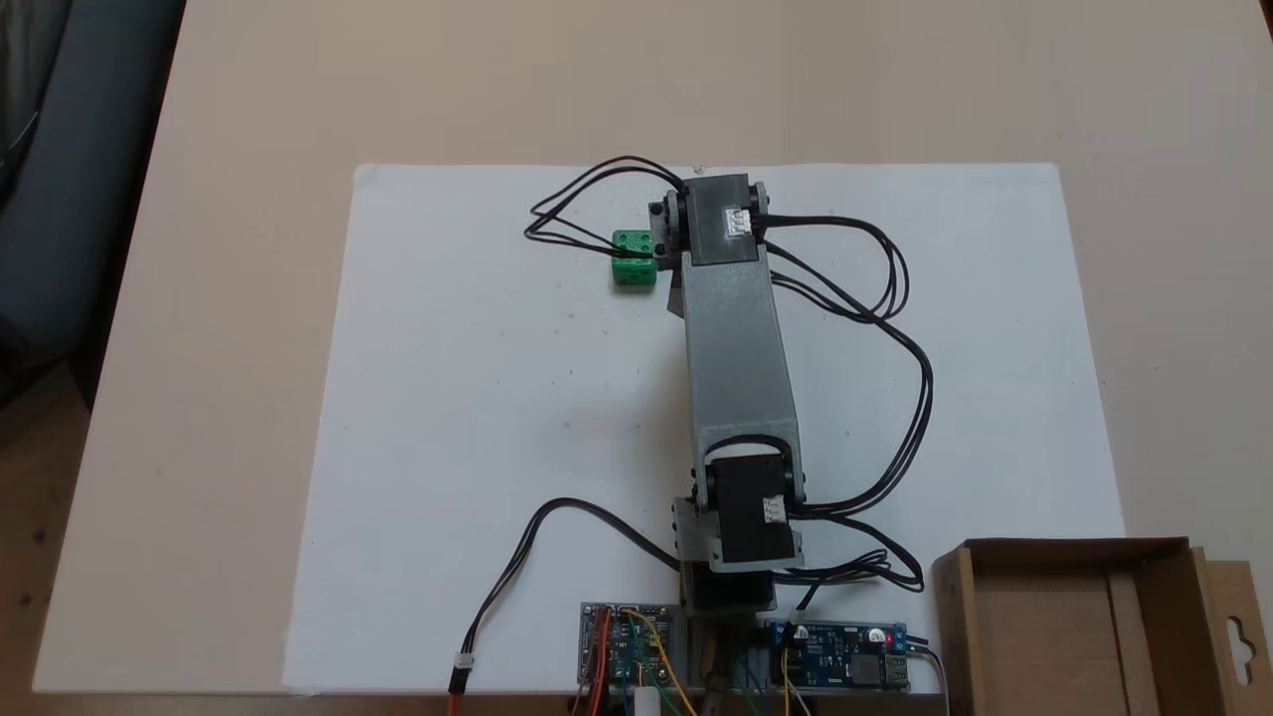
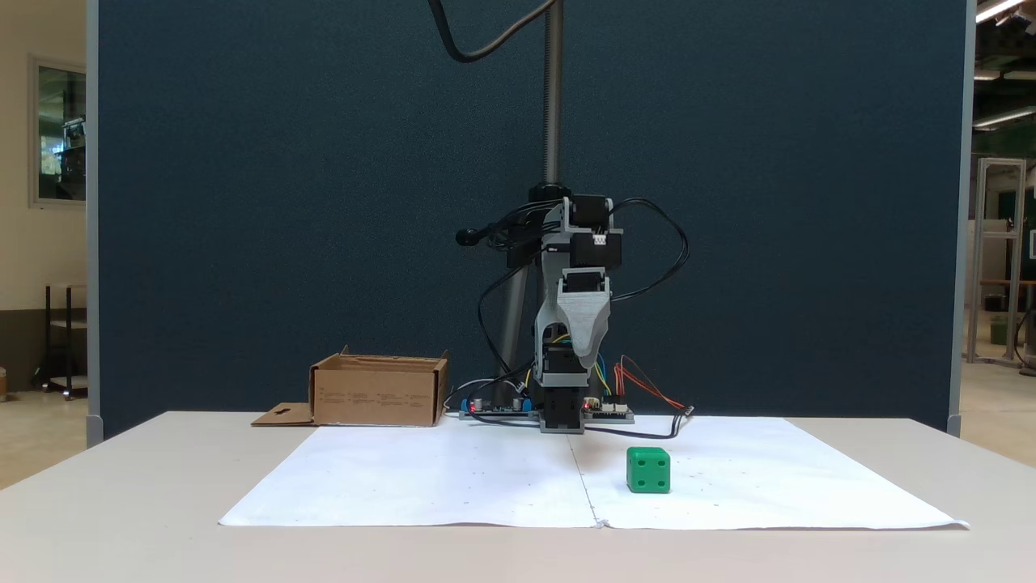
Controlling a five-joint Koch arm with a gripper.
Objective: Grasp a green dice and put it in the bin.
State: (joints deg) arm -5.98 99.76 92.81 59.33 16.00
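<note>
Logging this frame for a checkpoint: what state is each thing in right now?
Small green plastic dice: resting on the white paper sheet, not held.
Brown cardboard bin: open-topped, upright, nothing visible inside.
Grey arm's gripper: raised above the sheet, jaws' state unclear.

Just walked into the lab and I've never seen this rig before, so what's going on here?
A small robot arm is set to pick up a green dice and drop it into the cardboard bin. Nothing is grasped yet: the dice sits on the white paper, and the front-facing fixed view shows the gripper raised well above the sheet. Whether it is open or shut cannot be told. The bin stands near the arm's base with no dice visible inside.
</note>
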